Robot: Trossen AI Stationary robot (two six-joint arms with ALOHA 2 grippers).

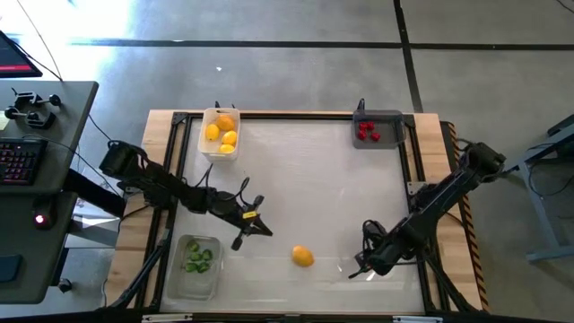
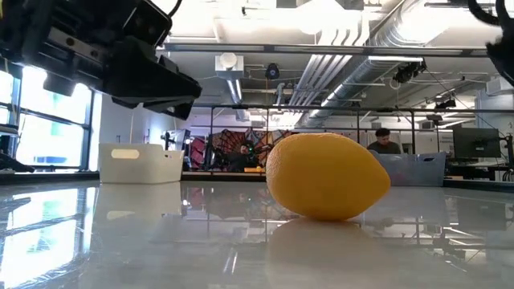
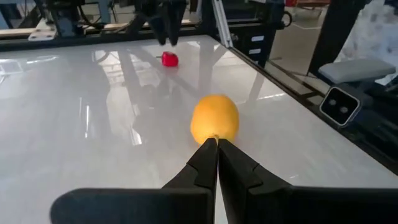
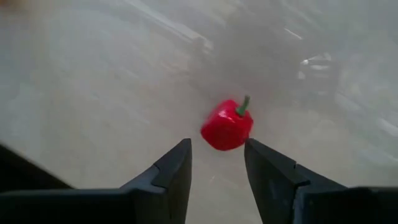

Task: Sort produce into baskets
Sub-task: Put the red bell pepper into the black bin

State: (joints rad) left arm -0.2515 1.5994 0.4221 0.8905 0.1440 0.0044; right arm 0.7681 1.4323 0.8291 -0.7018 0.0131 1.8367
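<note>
While the left hand [image 3: 217,144] stays off, shut tight and empty by the yellow fruit [image 3: 214,119] on the surface [image 1: 314,188], the right hand [image 4: 216,163] is part open above a small red fruit [image 4: 227,125].

Robotics lab in an open-plan industrial space. Evidence: polished concrete floor [image 1: 296,54] with dark seam lines, exposed silver ducting [image 2: 377,40] and pipes under an open ceiling, large window [image 2: 32,128] at one side. Rig is a white-topped table [image 1: 305,188] on a black frame with plywood edges, two arms bolted on. Desk [image 1: 45,179] beside it holds a keyboard [image 1: 18,161] and a monitor corner. Across the room: more benches, screens [image 2: 474,144], a person [image 2: 385,141] seated at a workstation.
</note>
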